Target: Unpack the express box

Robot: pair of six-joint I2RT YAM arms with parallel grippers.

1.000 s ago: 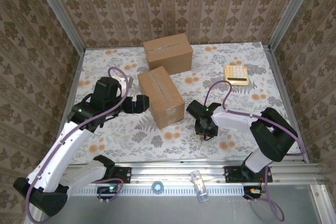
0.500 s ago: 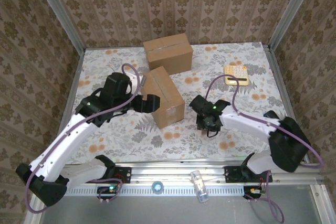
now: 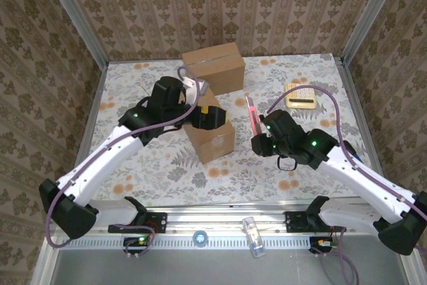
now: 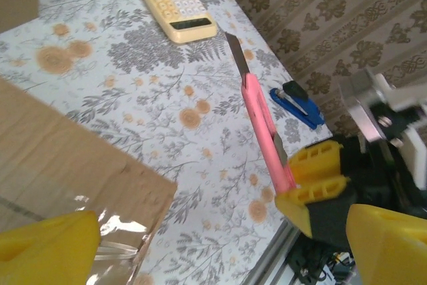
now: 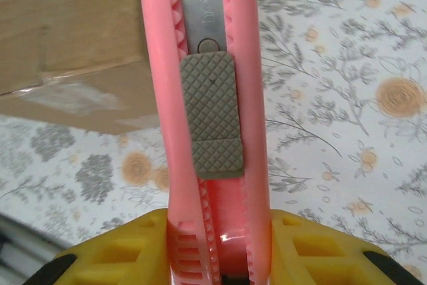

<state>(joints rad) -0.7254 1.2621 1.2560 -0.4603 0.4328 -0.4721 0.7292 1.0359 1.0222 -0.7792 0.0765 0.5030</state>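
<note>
- My left gripper hovers over the express box, fingers spread wide and holding nothing.
- My right gripper, just right of the box, is clamped on the pink utility knife, blade pointing away.
- I judge the box to be light, stiff cardboard with slick tape. I'd brace its side walls, clear of the seam.
</note>
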